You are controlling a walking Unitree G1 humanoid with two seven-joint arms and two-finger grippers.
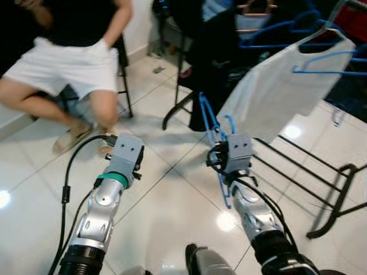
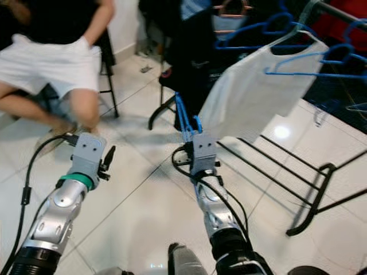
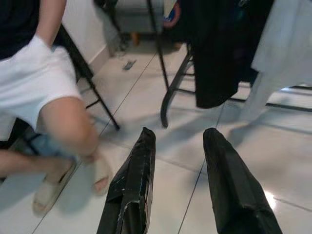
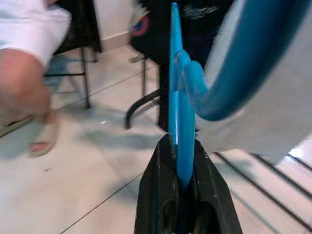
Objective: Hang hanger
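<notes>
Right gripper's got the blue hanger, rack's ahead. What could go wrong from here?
1. The right gripper pinches the blue plastic hanger by a thin edge, so it may twist or slip during the lift.
2. The white garment and other blue hangers crowd the black metal drying rack; the hook could snag them instead of the rail.
3. A seated person's leg is close to the open left gripper; a wide swing might brush it.

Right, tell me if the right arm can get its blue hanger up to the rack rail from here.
Probably yes. The right gripper is shut on the blue hanger, low before the drying rack. The white garment hangs between, so it may brush.
</notes>
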